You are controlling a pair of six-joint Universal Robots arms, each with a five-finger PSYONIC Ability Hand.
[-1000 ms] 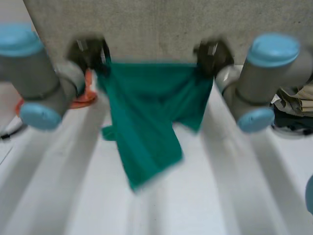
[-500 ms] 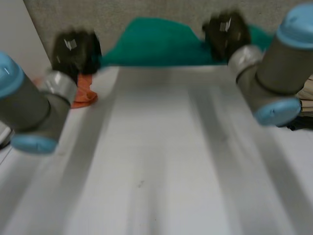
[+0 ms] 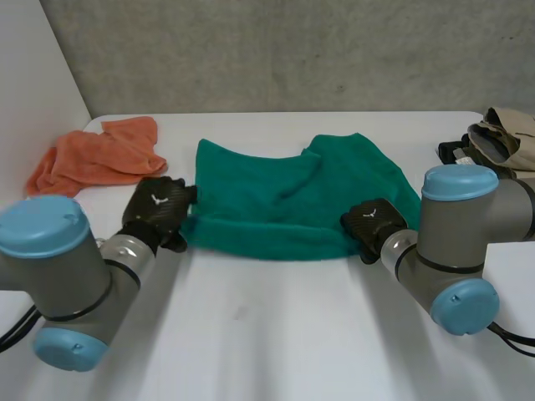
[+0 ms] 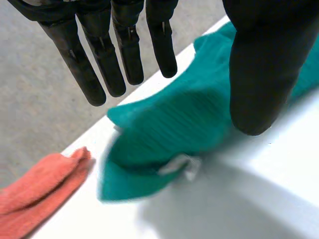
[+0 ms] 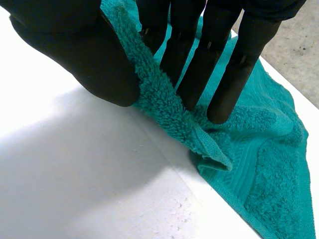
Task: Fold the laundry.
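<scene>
Head view: you've got one green towel on the tabletop, long axis left-right, right hand pinching its near-right edge, left hand splayed empty at its left end, one orange cloth beyond.

The right hand's fingers partly hide the green towel's fold; the beige cloth is cropped.
</scene>
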